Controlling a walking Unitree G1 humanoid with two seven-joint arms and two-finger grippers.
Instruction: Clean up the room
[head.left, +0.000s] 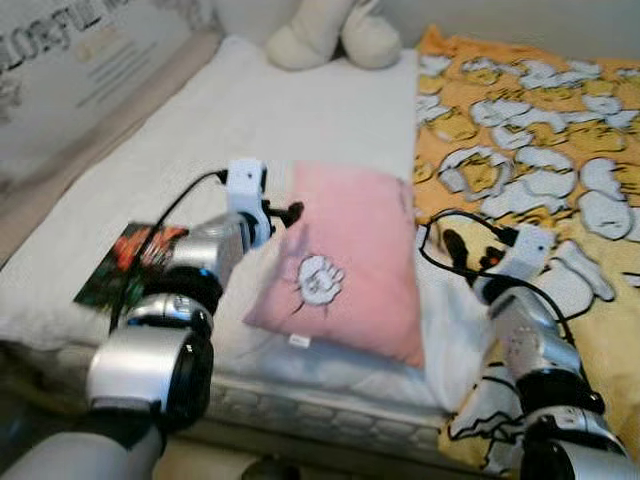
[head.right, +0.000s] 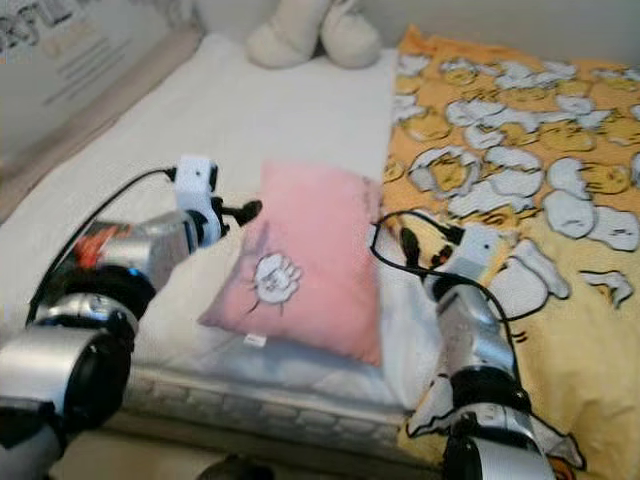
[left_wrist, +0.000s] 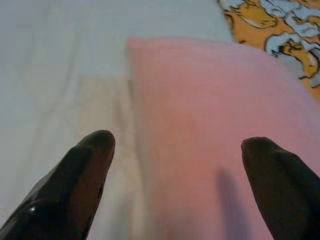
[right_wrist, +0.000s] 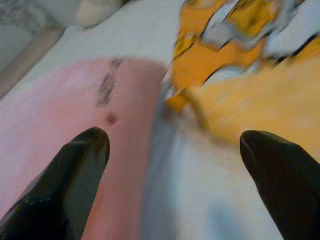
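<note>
Pillow, pink with a small white print, lies on the white sheet of the bed, its right edge beside the orange duck blanket. The left gripper sits at its left edge and the right gripper just off its right edge, both with fingers spread and holding nothing. This looks like the approach to a two-handed pickup; next, each gripper probably needs to close on an edge. A stuffed toy rests at the bed's head.

large dark lettering on board beside bed, blurred and cropped; not legible.
</note>
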